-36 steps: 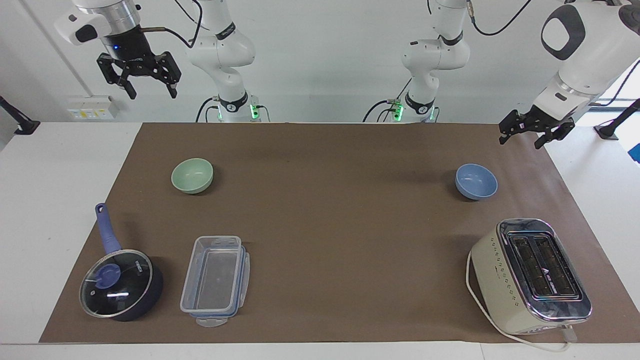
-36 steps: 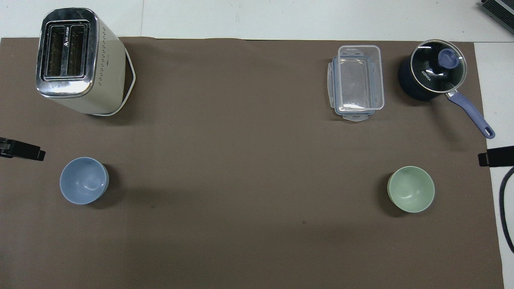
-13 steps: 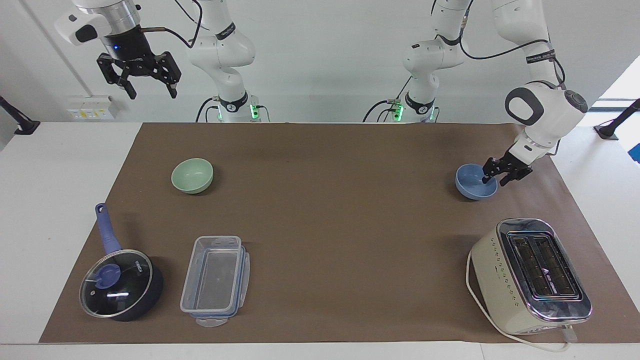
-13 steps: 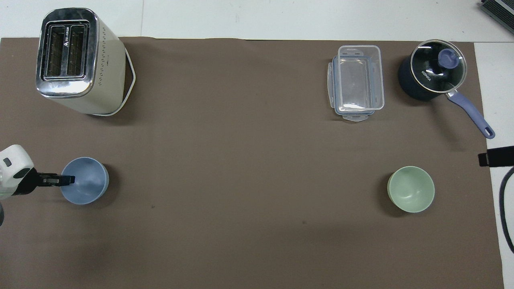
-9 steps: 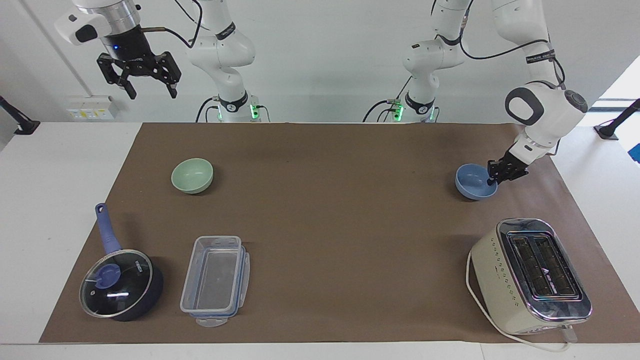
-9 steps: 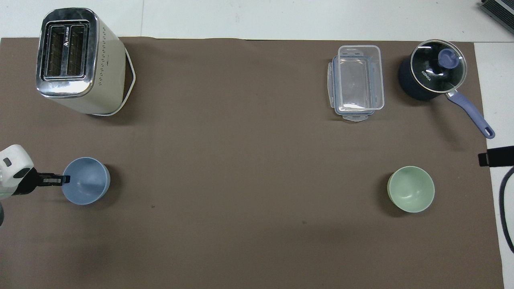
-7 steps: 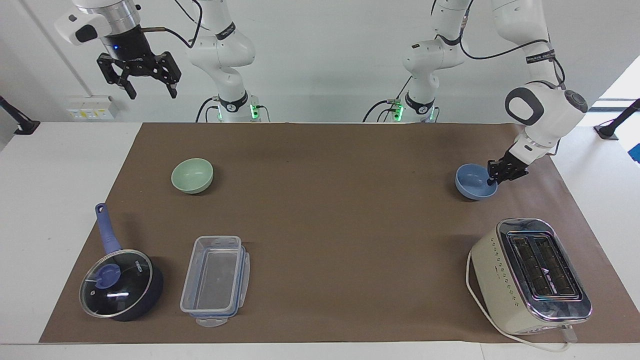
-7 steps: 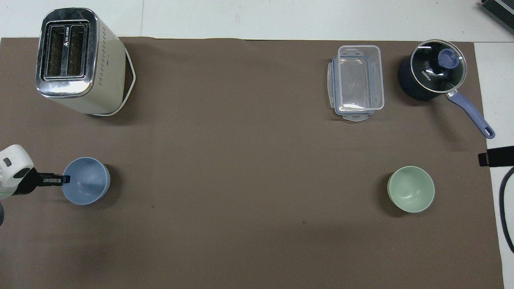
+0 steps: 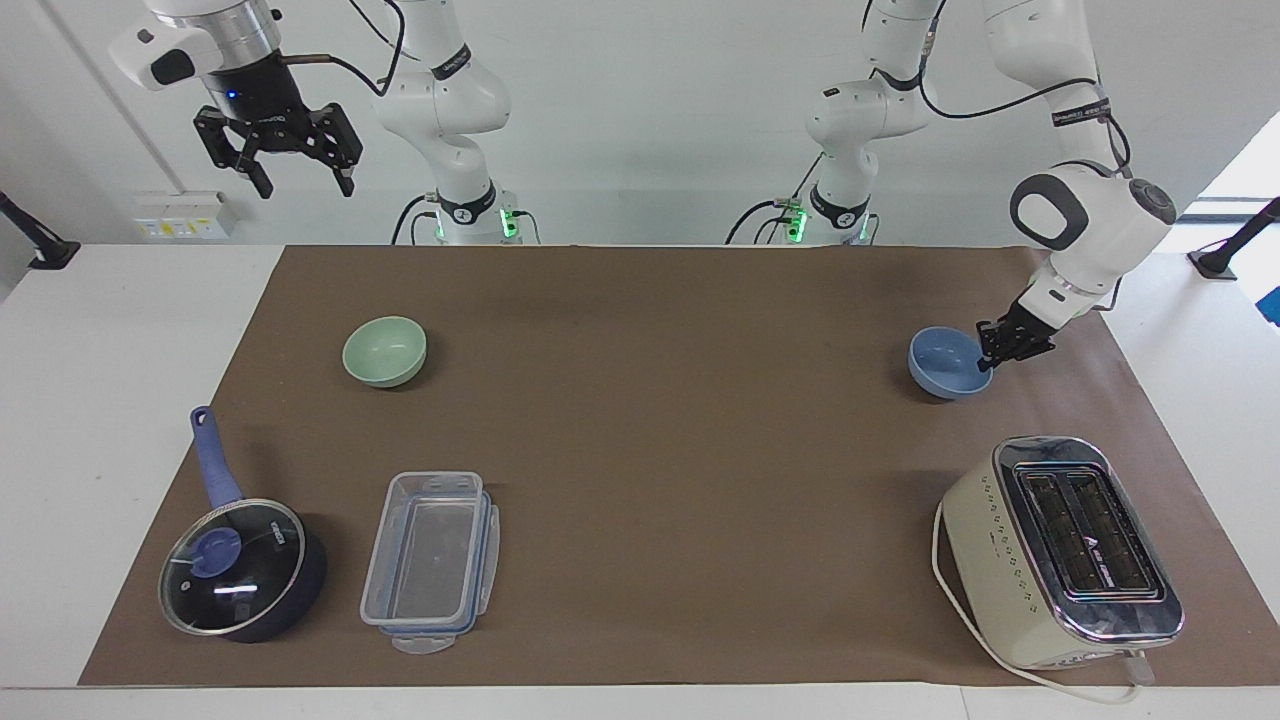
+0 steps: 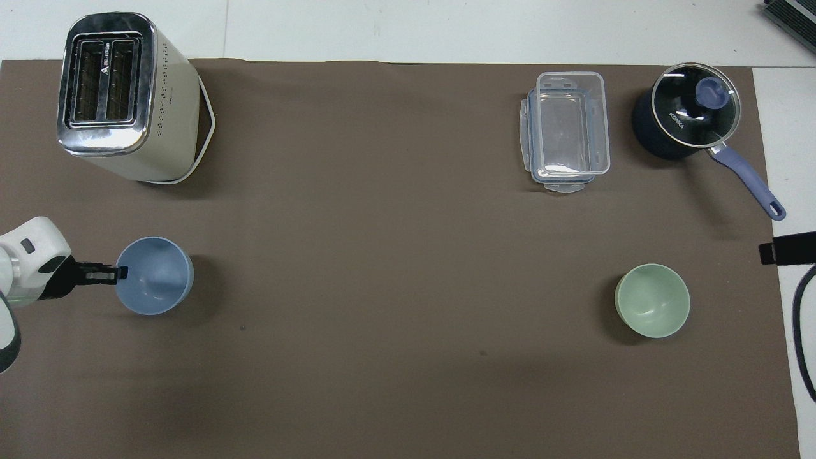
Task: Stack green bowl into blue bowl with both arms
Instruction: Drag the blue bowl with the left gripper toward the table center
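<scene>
Green bowl (image 9: 385, 350) on brown mat (image 9: 640, 420) toward right arm's end, nearer the robots than saucepan (image 9: 243, 567) and clear container (image 9: 432, 560). "KONKA" readable on saucepan's glass lid (image 10: 696, 104). Blue bowl (image 9: 948, 363) toward left arm's end, nearer the robots than toaster (image 9: 1060, 552); slightly raised off mat, judging by offset shadow. Left gripper (image 9: 988, 360) bent down from elbow, pinched tight on blue bowl's rim. Right gripper (image 9: 300, 175) waiting high off mat's corner, fingers spread wide, holding nothing.
</scene>
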Tool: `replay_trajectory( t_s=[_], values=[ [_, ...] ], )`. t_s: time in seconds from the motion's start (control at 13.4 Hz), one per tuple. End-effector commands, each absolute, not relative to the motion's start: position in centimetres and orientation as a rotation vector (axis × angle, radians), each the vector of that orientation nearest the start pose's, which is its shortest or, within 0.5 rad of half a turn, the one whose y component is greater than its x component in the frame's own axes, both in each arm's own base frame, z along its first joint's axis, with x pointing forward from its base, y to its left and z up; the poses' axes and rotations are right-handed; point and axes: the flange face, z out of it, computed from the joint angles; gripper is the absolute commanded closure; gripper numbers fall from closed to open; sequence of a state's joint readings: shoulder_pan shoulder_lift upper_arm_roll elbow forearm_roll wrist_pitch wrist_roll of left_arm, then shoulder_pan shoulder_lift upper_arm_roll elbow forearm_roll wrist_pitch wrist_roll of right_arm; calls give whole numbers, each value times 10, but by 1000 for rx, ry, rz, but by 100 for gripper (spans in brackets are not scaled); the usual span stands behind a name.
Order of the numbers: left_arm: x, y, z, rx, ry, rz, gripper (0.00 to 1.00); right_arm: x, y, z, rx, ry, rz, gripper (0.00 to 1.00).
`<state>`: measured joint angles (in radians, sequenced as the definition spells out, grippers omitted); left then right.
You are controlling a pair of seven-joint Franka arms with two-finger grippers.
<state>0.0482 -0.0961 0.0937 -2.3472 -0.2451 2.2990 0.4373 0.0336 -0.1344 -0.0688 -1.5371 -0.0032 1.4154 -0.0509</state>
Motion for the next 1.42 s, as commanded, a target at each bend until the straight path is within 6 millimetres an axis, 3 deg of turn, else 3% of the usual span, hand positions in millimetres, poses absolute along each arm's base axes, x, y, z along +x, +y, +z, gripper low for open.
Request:
replay_trajectory(
  t_s=[0.0,0.3,0.52,0.75,0.97,1.2,1.35],
  values=[
    [491,-1,392,-3342,132,-153,100,486,-23,697,-3120,-52,-28,0],
    [492,-113,401,-3362,-31,-134,100,486,-23,697,-3120,-52,-28,0],
    [477,-197,403,-3381,-142,-145,100,486,-23,697,-3118,-52,-28,0],
    [452,-261,387,-3384,-86,-114,100,486,-23,697,-3120,-52,-28,0],
    [431,-309,365,-3384,-58,-114,100,486,-23,697,-3118,-52,-28,0],
    [418,-332,349,-3374,2,-94,100,486,-23,697,-3120,-52,-28,0],
    [410,-351,334,-3380,-70,-127,100,486,-23,697,-3120,-52,-28,0]
  ],
)
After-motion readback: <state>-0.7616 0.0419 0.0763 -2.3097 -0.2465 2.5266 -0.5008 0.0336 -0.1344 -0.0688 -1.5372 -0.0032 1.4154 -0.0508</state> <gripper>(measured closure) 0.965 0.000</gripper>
